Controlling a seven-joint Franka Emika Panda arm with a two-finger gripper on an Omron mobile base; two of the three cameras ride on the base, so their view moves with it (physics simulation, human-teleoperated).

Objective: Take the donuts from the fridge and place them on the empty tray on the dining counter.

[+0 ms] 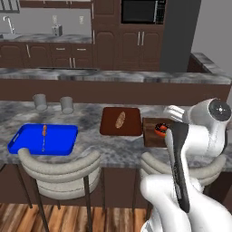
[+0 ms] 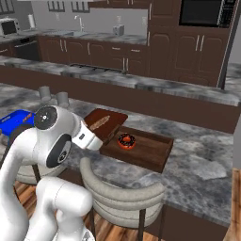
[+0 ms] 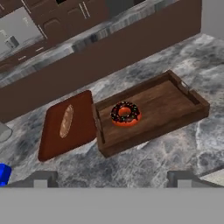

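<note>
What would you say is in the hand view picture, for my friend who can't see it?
A chocolate-iced donut lies in a dark wooden tray on the marbled dining counter, below the open gripper. Left of the tray, a bread roll lies on a reddish-brown board.

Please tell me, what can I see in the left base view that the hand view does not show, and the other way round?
Left base view alone: the whole blue tray with a thin stick-like item on it, two grey cups behind it, and padded stools.

Hand view alone: the full wooden tray, which the arm partly hides in the base view.

Both: the chocolate-iced donut in that tray, the bread roll on the reddish-brown board, and the marbled dining counter.
</note>
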